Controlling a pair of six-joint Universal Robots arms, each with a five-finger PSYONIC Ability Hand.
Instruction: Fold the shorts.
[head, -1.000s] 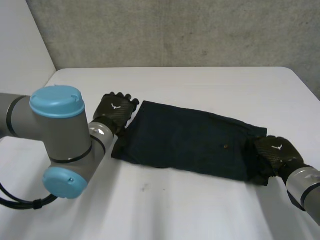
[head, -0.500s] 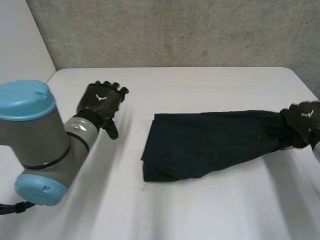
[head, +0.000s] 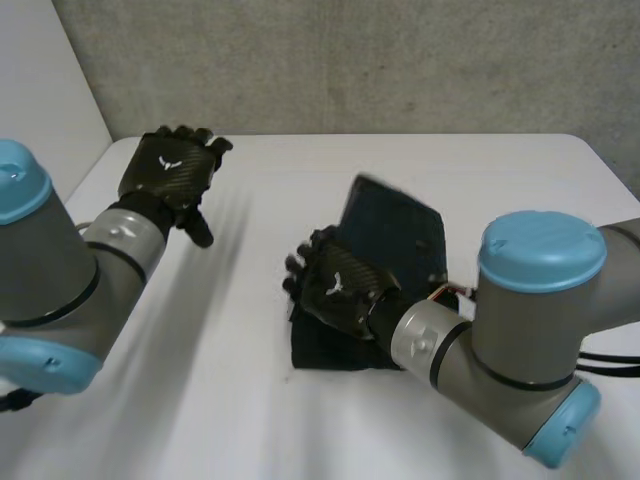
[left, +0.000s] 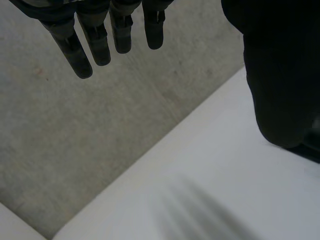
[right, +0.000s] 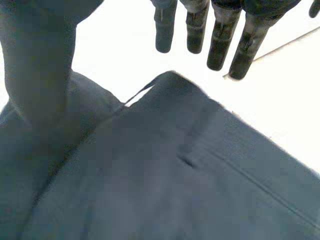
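The dark shorts (head: 400, 225) lie doubled over in the middle of the white table (head: 520, 170). The right hand (head: 338, 285) sits over their near left edge, fingers (right: 220, 45) straight and spread, gripping nothing. The left hand (head: 168, 172) hangs well apart, fingers (left: 95, 45) straight and empty.

- A white counter (head: 450, 165) with rounded far corners spans the scene, its matte top under soft, diffuse light.
- Behind it rises a rough grey wall (head: 350, 60), mottled like bare concrete, meeting the counter's far edge.
- A plain white panel (head: 40, 90) closes off the left side.
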